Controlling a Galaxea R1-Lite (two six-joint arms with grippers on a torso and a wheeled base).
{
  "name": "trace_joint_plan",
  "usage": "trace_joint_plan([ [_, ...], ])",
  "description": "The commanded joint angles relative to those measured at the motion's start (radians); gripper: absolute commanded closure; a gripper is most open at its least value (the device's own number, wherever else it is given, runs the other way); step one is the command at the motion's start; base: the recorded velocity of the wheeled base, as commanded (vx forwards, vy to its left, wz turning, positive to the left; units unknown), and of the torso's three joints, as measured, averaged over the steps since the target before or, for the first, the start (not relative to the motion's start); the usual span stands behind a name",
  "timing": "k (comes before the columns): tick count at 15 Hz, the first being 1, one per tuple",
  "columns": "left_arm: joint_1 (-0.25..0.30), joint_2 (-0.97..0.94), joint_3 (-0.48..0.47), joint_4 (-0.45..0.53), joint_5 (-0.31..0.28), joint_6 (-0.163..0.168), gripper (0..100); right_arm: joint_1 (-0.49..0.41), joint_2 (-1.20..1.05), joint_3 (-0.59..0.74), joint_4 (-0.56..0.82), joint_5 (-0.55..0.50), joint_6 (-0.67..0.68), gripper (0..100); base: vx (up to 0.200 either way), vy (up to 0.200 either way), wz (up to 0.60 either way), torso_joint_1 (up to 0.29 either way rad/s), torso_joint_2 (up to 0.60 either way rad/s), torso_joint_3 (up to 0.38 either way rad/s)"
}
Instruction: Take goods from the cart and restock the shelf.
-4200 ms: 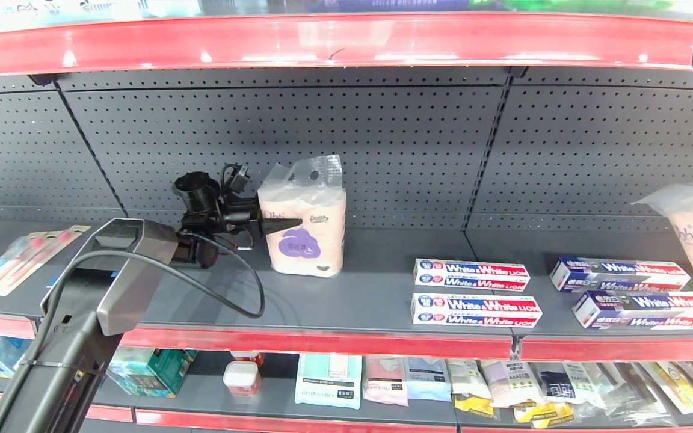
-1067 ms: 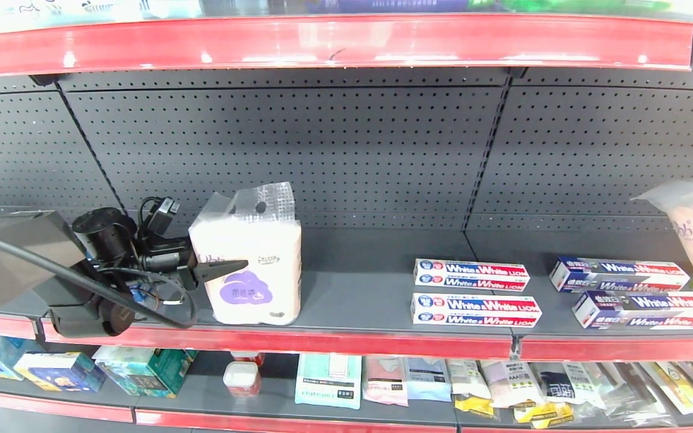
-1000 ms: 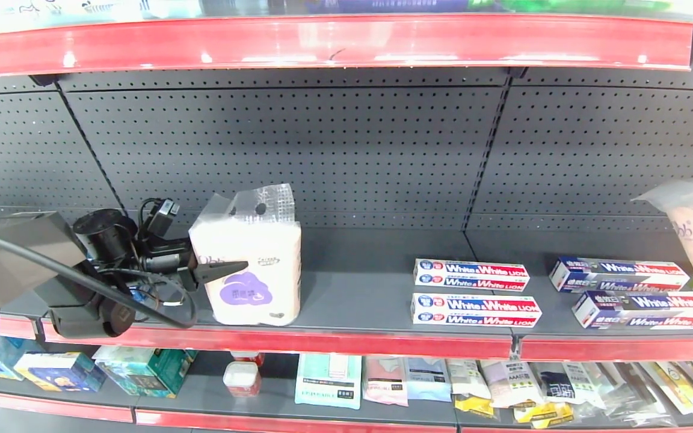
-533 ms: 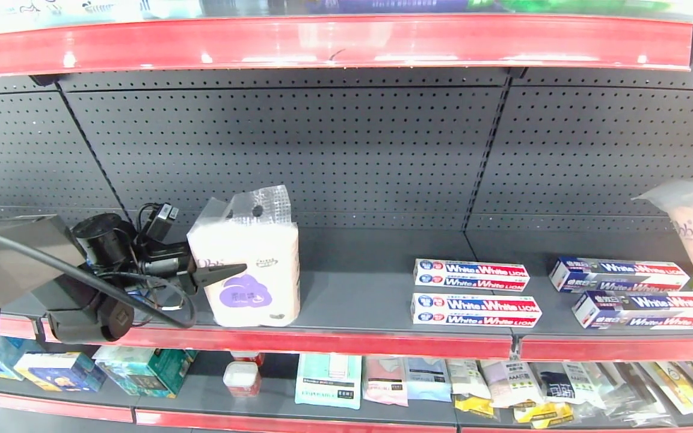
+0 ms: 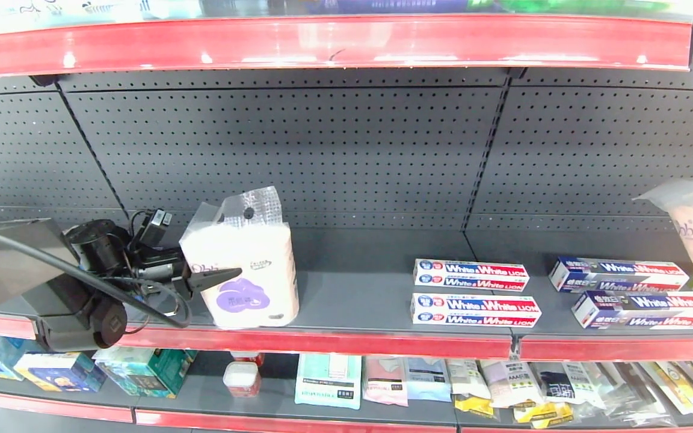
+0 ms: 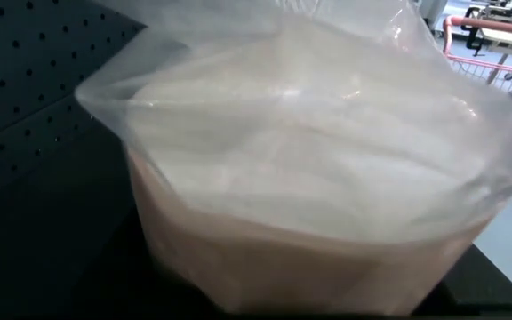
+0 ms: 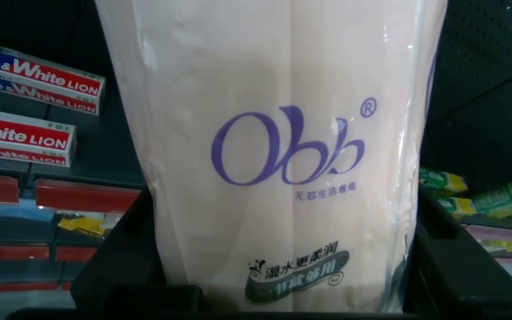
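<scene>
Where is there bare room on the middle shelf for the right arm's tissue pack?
Widest bare patch: middle shelf between the tissue pack in the left gripper and the two left toothpaste boxes, back to the pegboard. A bare strip also runs behind all four boxes. Crowded: the lower shelf.

Dark grey pegboard back wall (image 5: 298, 144) runs full width, split by a slanted upright (image 5: 86, 144) on L, another upright (image 5: 491, 144) R of centre. Glossy red rail (image 5: 322, 39) up top w/ bright light glints along it. Grey shelf deck (image 5: 358, 288) below, red front edge (image 5: 334, 343). Lower tier (image 5: 262, 422) at btm, red-edged too.
</scene>
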Motion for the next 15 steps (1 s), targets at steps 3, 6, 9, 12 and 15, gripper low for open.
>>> trace_joint_plan([
  [3, 0.001, 0.000, -0.002, 0.001, -0.015, -0.003, 100, -0.001, 0.002, 0.000, -0.001, 0.000, -0.001, 100, 0.000, 0.000, 0.00, 0.000, 0.00, 0.000],
  [6, 0.000, 0.002, -0.004, 0.001, -0.044, -0.008, 100, -0.001, 0.000, 0.000, -0.001, -0.001, -0.002, 100, 0.000, 0.000, 0.00, 0.000, 0.00, 0.000],
  [9, -0.002, 0.002, -0.006, 0.001, -0.056, -0.016, 100, -0.001, 0.000, -0.001, -0.001, -0.001, -0.002, 100, 0.000, 0.000, 0.00, 0.000, 0.00, 0.000],
  [12, -0.002, 0.000, -0.007, 0.001, -0.085, -0.025, 100, -0.001, 0.002, -0.003, 0.000, -0.001, -0.005, 100, 0.000, 0.000, 0.00, 0.000, 0.00, 0.000],
  [15, -0.002, 0.000, -0.010, 0.001, -0.116, -0.022, 100, -0.001, 0.000, -0.003, 0.000, -0.001, -0.005, 100, 0.000, 0.000, 0.00, 0.000, 0.00, 0.000],
])
